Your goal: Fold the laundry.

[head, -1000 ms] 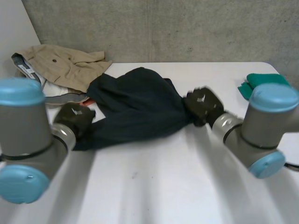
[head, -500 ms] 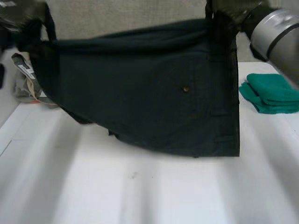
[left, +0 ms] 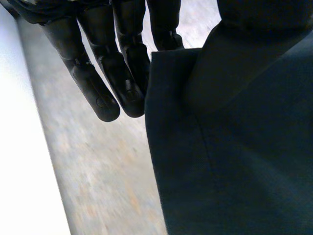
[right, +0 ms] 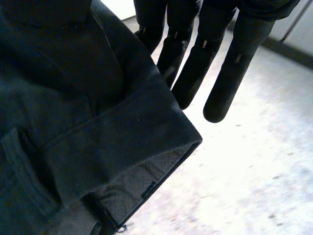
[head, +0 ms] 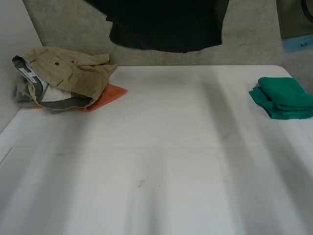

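dark garment (head: 166, 24) hangs in the air above the desk's (head: 161, 161) far edge, clear of the surface, strung between both hands.
left hand (left: 98, 58): fingers (left: 105, 103) straight and close together, cloth edge touching the innermost one and running up the thumb side. Reads as a flat pinch on an edge.
right hand (right: 215, 54): same setup, straight fingers, a hemmed corner bunched on the thumb side and clamped there.

handling, my read: soft, limp and mid-weight, with stitched seams and a thick hem. It will sag in the middle and swing, but it isn't fragile and shouldn't slip much. Best holds are the hems and corners, as now.

counts:
- 1 dark garment, in hand
- 1 green folded cloth (head: 281, 98) at the desk's right edge, near the far corner
- far-left corner pile: tan garment (head: 68, 68), orange cloth (head: 110, 93) and a grey-white piece (head: 54, 100), so at least 3. Can't tell more.
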You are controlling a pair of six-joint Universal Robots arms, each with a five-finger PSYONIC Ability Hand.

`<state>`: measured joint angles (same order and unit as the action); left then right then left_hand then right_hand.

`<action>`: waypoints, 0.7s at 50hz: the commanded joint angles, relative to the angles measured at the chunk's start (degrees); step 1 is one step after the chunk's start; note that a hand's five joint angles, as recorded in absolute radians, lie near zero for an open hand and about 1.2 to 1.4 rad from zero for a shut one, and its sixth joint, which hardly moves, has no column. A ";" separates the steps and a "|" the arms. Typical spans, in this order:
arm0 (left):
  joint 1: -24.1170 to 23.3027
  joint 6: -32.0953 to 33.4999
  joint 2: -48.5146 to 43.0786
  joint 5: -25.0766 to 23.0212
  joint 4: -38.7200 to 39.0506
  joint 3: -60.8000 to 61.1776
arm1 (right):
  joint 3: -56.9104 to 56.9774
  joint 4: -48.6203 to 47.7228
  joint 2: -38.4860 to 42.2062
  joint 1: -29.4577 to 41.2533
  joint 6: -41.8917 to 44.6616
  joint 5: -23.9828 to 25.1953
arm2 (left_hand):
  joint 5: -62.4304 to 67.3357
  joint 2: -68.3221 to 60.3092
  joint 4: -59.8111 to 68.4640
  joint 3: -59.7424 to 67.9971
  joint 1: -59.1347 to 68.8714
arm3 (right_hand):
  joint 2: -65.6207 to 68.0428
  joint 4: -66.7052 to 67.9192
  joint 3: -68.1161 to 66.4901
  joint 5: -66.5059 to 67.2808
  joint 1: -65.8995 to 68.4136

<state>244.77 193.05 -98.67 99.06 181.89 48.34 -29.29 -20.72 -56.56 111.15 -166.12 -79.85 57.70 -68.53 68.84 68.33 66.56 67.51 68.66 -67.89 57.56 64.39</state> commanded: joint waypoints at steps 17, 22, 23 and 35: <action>-9.66 0.31 -9.96 2.53 -7.42 43.94 | -43.66 23.97 6.45 -1.46 24.44 17.72 | -20.12 20.95 -21.25 -20.75 -18.97 | -35.97 -37.11 36.34 -36.01 -32.84; -9.49 1.97 -9.18 6.40 -8.13 42.54 | -44.80 23.35 5.67 -1.98 19.27 16.30 | -50.08 50.91 -51.21 -50.71 -48.93 | -57.51 -58.66 57.89 -57.56 -54.39; -9.31 2.41 -8.57 6.93 -8.13 42.45 | -45.24 23.18 5.24 -1.99 18.04 16.39 | -51.26 52.09 -52.39 -51.89 -50.11 | -57.51 -58.66 57.89 -57.56 -54.39; -5.10 5.41 -1.44 2.19 -8.39 42.98 | -57.27 23.09 -13.04 -8.75 7.66 14.81 | -50.94 51.77 -52.07 -51.57 -49.79 | -57.51 -58.66 57.89 -57.56 -54.39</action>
<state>237.67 198.32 -101.72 104.99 173.75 91.01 -81.19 2.26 -62.40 105.67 -155.89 -64.25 4.77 -15.62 15.08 15.51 16.03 11.73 11.90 -11.87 2.71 12.61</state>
